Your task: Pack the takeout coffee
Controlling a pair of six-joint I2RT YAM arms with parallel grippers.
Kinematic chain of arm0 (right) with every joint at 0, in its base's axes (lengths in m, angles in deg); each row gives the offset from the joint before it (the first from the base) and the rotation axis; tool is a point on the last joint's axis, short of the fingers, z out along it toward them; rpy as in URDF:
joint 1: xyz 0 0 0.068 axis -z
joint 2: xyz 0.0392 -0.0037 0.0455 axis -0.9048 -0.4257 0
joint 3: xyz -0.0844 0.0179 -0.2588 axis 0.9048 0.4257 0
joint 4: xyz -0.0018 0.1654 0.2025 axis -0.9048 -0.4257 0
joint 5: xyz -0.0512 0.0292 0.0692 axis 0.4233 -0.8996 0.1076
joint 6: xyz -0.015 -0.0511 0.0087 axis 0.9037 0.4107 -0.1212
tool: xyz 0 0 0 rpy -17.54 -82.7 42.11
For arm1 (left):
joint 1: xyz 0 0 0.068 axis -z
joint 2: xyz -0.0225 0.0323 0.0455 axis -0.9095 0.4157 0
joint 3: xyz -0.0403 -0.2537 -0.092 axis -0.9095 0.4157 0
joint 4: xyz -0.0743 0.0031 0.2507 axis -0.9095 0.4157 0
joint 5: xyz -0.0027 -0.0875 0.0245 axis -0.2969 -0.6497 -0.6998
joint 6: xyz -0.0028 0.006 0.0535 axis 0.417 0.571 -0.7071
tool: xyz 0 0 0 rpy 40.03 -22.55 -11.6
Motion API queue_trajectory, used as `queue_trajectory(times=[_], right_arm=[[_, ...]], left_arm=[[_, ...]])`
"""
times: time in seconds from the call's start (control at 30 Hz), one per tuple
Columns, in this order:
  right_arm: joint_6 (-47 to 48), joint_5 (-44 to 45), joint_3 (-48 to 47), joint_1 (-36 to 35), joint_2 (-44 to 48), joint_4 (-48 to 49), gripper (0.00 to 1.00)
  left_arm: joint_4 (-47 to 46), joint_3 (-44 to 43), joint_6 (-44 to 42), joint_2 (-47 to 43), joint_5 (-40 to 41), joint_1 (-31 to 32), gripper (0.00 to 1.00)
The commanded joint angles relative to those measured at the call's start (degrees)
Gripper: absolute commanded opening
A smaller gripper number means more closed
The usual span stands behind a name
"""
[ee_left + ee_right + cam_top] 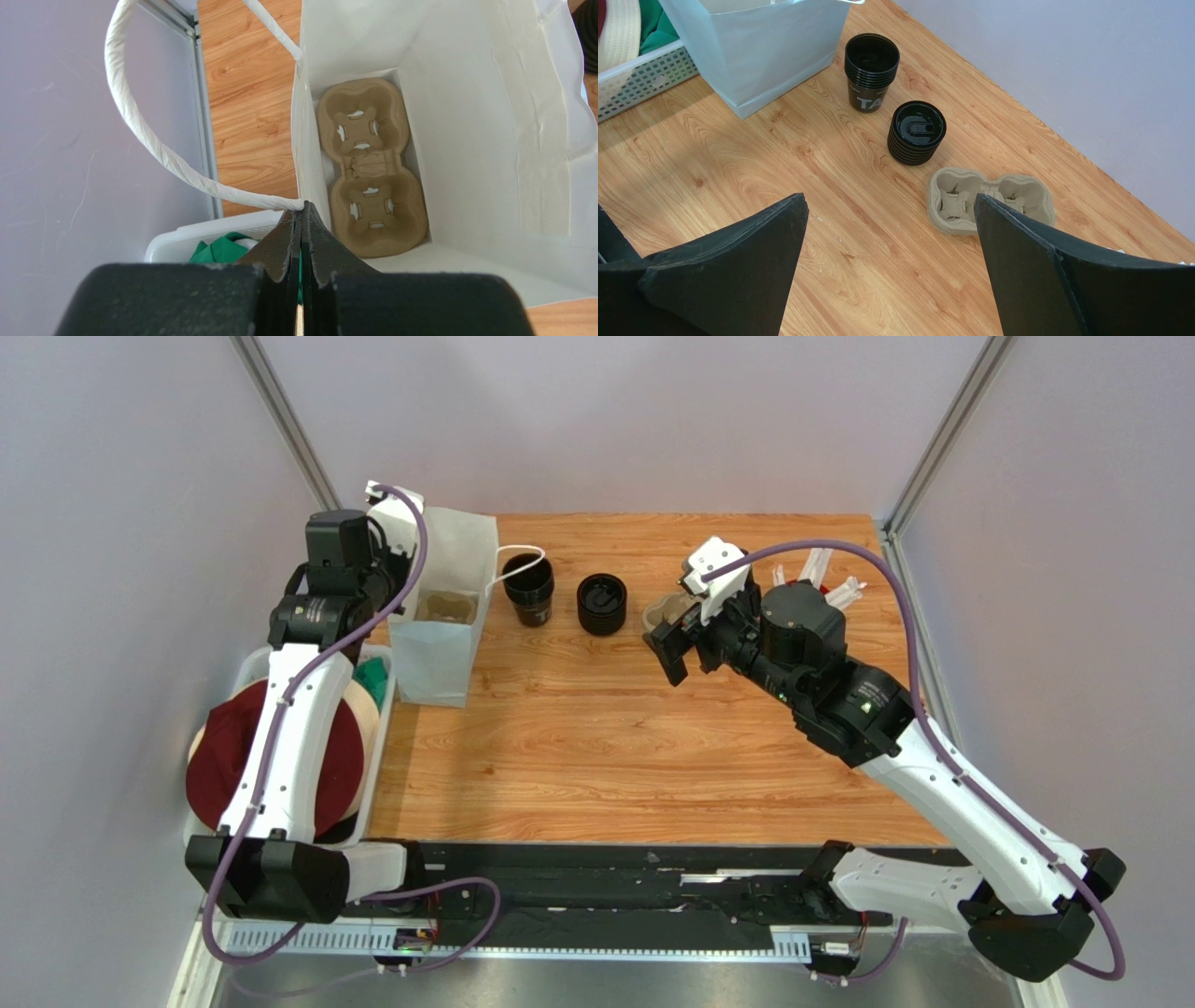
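Observation:
The takeout coffee is out of view. A white paper bag [438, 651] stands open at the back left, with a brown two-cup cardboard carrier [372, 168] on its bottom. My left gripper [302, 210] is shut on the bag's left rim [297, 140], where the white handle [140, 126] joins it. Right of the bag stand a stack of black cups [871, 70] and a short stack of black lids [917, 131]. A second cardboard carrier [962, 199] lies on the table. My right gripper [890, 199] hovers open above the wood just in front of it, holding nothing.
A white basket [376, 756] with green cloth and a dark red cap [232, 756] sits at the left edge, beside the bag. Some clear plastic pieces [831, 577] lie at the back right. Metal frame posts stand at both back corners.

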Motion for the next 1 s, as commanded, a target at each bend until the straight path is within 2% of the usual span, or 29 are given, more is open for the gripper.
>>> queue_trajectory(times=[0.0,0.27,0.8,0.97], right_arm=[[0.2,0.4,-0.1,0.2,1.3,2.9,0.95],[0.2,0.4,0.1,0.2,1.0,3.0,0.95],[0.4,0.7,0.5,0.2,-0.1,3.3,0.95],[0.4,0.9,0.5,0.2,-0.4,3.3,0.95]], left_arm=[[-5.9,-3.0,2.8,2.1,2.3,-1.2,0.00],[-10.8,-4.1,5.8,4.8,1.2,-4.4,0.00],[-13.2,-8.9,9.3,12.7,0.4,-7.1,0.00],[-13.8,-7.8,10.5,10.9,-3.2,-7.7,0.09]])
